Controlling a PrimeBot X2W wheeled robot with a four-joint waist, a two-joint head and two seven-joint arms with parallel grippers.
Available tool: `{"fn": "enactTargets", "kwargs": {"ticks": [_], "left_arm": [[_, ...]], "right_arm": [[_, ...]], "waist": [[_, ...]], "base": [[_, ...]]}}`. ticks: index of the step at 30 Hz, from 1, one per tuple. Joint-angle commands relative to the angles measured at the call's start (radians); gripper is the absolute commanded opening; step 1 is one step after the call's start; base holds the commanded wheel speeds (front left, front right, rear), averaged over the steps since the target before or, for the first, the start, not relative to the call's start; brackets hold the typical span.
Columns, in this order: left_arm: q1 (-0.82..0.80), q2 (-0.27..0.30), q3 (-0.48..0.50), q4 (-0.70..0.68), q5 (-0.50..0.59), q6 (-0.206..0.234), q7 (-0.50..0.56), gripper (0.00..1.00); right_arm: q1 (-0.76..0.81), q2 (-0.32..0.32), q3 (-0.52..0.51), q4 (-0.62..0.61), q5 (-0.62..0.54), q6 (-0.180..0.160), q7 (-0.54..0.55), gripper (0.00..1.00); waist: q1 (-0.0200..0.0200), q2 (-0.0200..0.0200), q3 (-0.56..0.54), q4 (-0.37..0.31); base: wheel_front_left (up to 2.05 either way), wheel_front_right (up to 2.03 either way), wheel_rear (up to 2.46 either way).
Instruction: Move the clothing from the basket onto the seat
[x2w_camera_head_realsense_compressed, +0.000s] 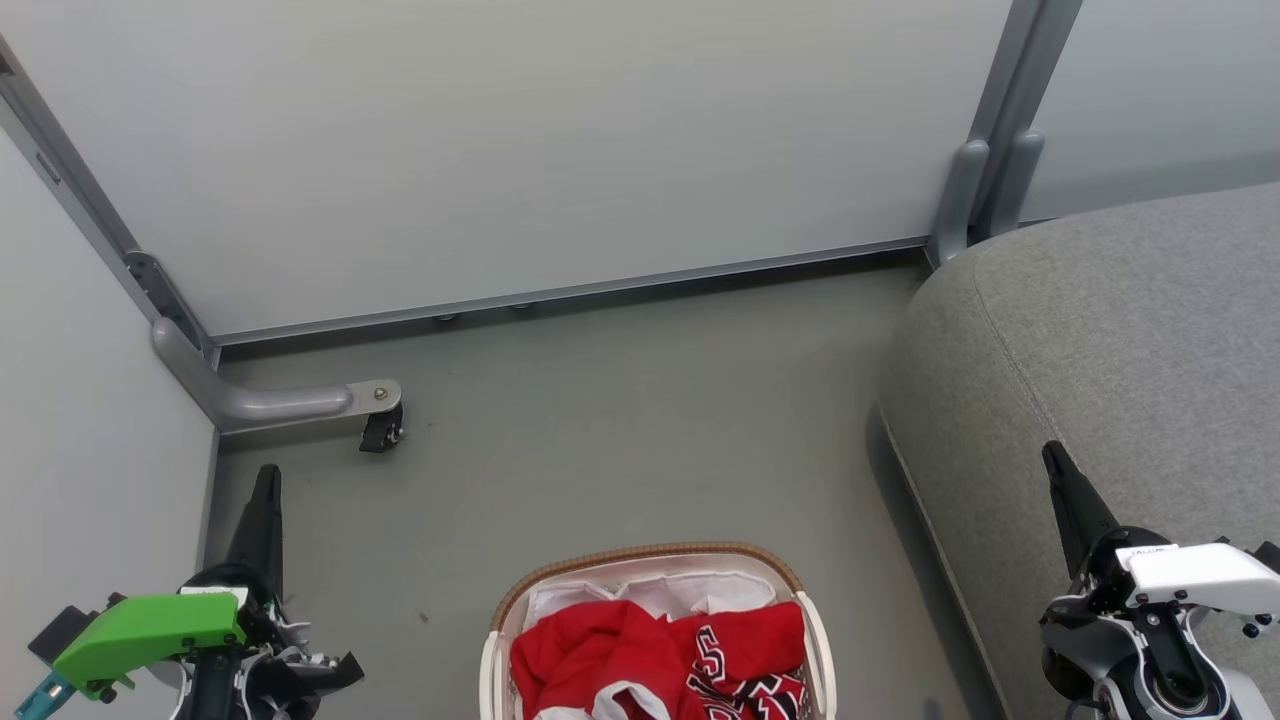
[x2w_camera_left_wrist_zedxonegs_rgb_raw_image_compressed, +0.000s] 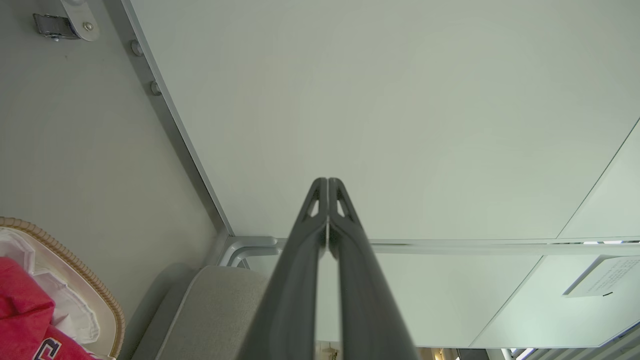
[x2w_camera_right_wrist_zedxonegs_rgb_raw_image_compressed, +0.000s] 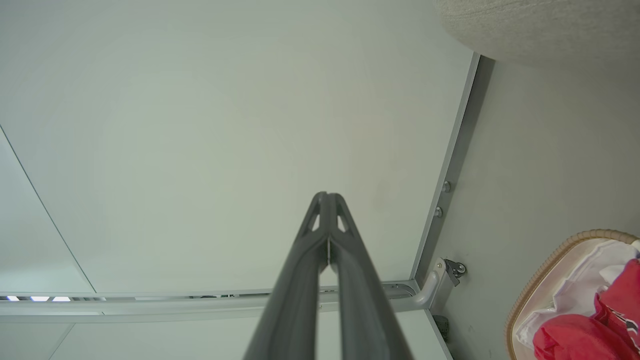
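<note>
Red clothing (x2w_camera_head_realsense_compressed: 640, 650) with white trim and black-and-white lettering lies crumpled in the oval basket (x2w_camera_head_realsense_compressed: 650, 553) at the bottom centre of the head view, on its white lining. The clothing (x2w_camera_left_wrist_zedxonegs_rgb_raw_image_compressed: 20, 310) and the basket's brown rim (x2w_camera_left_wrist_zedxonegs_rgb_raw_image_compressed: 75, 262) also sit at the left wrist view's lower left, and at the right wrist view's lower right: clothing (x2w_camera_right_wrist_zedxonegs_rgb_raw_image_compressed: 585, 340), basket (x2w_camera_right_wrist_zedxonegs_rgb_raw_image_compressed: 545, 265). The grey seat (x2w_camera_head_realsense_compressed: 1120, 350) fills the right. My left gripper (x2w_camera_head_realsense_compressed: 266, 480) is shut and empty, left of the basket. Over the seat's front, my right gripper (x2w_camera_head_realsense_compressed: 1052, 456) is shut and empty.
Pale partition panels (x2w_camera_head_realsense_compressed: 500, 150) wall in the far side and the left. A metal foot with a black caster (x2w_camera_head_realsense_compressed: 378, 428) juts onto the grey floor (x2w_camera_head_realsense_compressed: 620, 430) at the left. A grey post (x2w_camera_head_realsense_compressed: 985, 180) stands behind the seat's corner.
</note>
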Motion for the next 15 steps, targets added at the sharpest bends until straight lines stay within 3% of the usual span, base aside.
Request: {"fn": "enactTargets", "kwargs": {"ticks": [1,15], "left_arm": [[-0.011,0.000,0.002,-0.001,0.005,-0.004,0.001,0.00],[-0.011,0.000,0.002,-0.001,0.004,-0.004,0.000,0.00]], "right_arm": [[0.010,-0.003,-0.002,0.000,-0.005,0.001,0.004,0.00],[0.010,-0.002,-0.003,0.000,-0.005,0.001,0.004,0.00]], "waist": [[0.0000,0.0000,0.000,0.000],[0.0000,0.0000,0.000,0.000]], "base": [[0.00,0.00,0.00],[0.00,0.00,0.00]]}}
